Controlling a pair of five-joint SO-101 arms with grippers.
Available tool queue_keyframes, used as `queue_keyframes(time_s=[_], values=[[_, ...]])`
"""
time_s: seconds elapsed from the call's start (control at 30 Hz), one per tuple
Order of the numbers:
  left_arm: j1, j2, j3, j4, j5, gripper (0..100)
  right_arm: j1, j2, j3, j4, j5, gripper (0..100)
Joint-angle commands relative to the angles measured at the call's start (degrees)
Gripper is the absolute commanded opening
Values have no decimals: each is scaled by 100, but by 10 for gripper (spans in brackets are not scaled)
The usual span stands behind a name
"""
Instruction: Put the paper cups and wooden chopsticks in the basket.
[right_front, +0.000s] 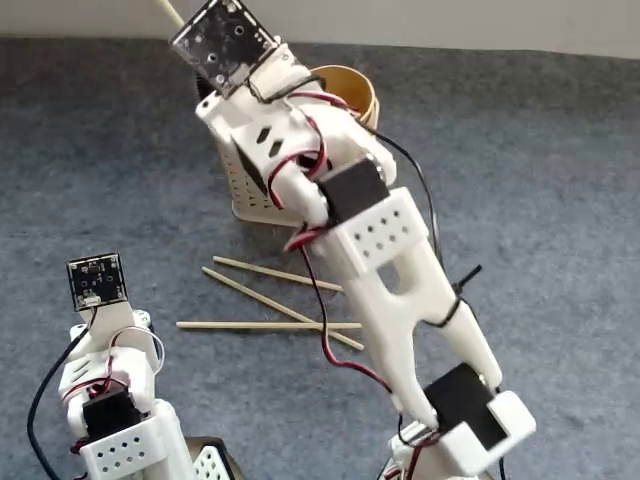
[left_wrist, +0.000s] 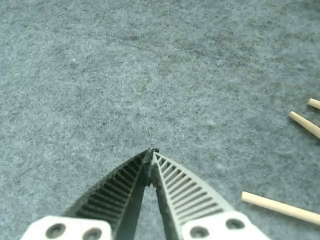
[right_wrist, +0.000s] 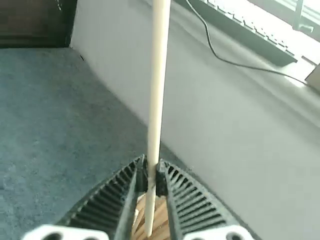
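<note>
My right gripper (right_wrist: 149, 175) is shut on a wooden chopstick (right_wrist: 157, 100) that stands up between its fingertips, above a brown paper cup (right_wrist: 155, 220). In the high view that arm (right_front: 300, 150) hangs over the white basket (right_front: 240, 190), which holds the paper cup (right_front: 355, 85); the chopstick's end (right_front: 170, 12) pokes out at the top edge. Three loose chopsticks (right_front: 270, 310) lie crossed on the grey carpet below the basket. My left gripper (left_wrist: 151, 152) is shut with nothing in it, low over bare carpet, with chopstick ends (left_wrist: 280, 207) off to one side.
Grey carpet (right_front: 560, 200) covers the table on all sides. A pale wall with a black cable (right_wrist: 225, 55) lies beyond the carpet's far edge. The left arm's base (right_front: 110, 420) sits at the near left corner.
</note>
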Motion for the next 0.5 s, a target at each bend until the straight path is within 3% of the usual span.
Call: queue_keyframes(time_s=[0.0, 0.47], values=[[-57, -4, 119, 9, -26, 21, 163, 198, -48, -189, -35, 6], [-57, -4, 119, 9, -26, 21, 418, 866, -31, -75, -44, 15]])
